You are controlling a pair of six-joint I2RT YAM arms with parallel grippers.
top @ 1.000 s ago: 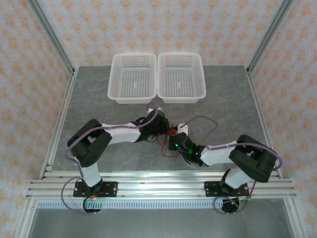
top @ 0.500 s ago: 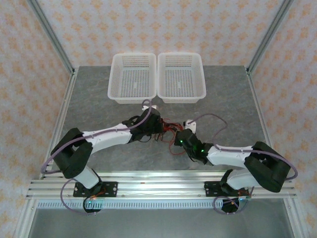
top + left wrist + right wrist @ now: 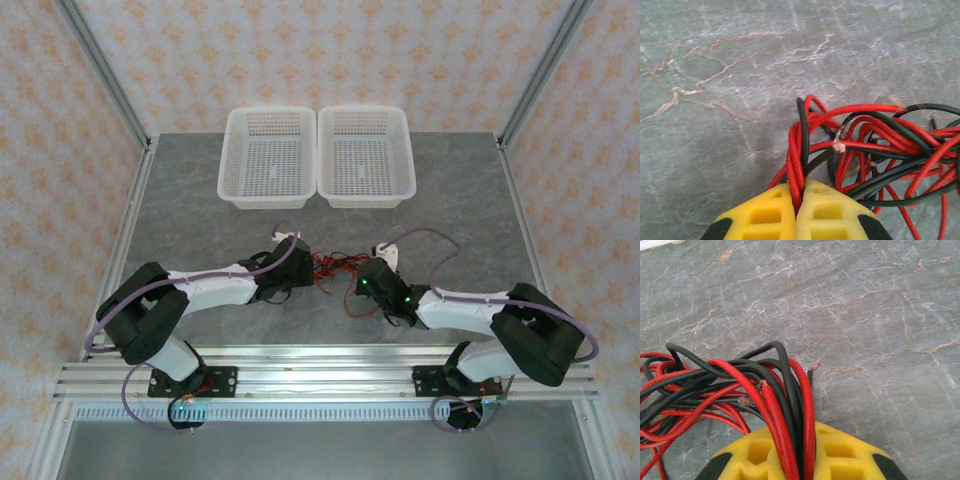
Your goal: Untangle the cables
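— Holding what, over on the left?
— A few strands of the cables (image 3: 865, 145), red and black. Pinched shut in the left gripper (image 3: 797, 192), between its yellow fingers (image 3: 775, 200), with no gap to see.
— And on the other side?
— Same again. A fat bunch of red and black strands, squeezed tight in the right gripper (image 3: 790, 440), closed on them with its yellow pads (image 3: 840, 460).
— And the big clump, where?
— Down on the grey table (image 3: 450, 200), right between the two grippers, near the middle. Stretched a little from one to the other. Full of loops crossed over and through each other.
— Why grab from both sides like that?
— Probably to pull apart. One side to hold, one side to tug, to let the loops slide loose.
— Done yet?
— Not at all. Very much one messy clump. Hard to follow any one strand.
— Anything to watch for?
— Pulling too hard. Could make the knot tighter, or slip the thin strands out of the pinch. Best to go slow and gentle.
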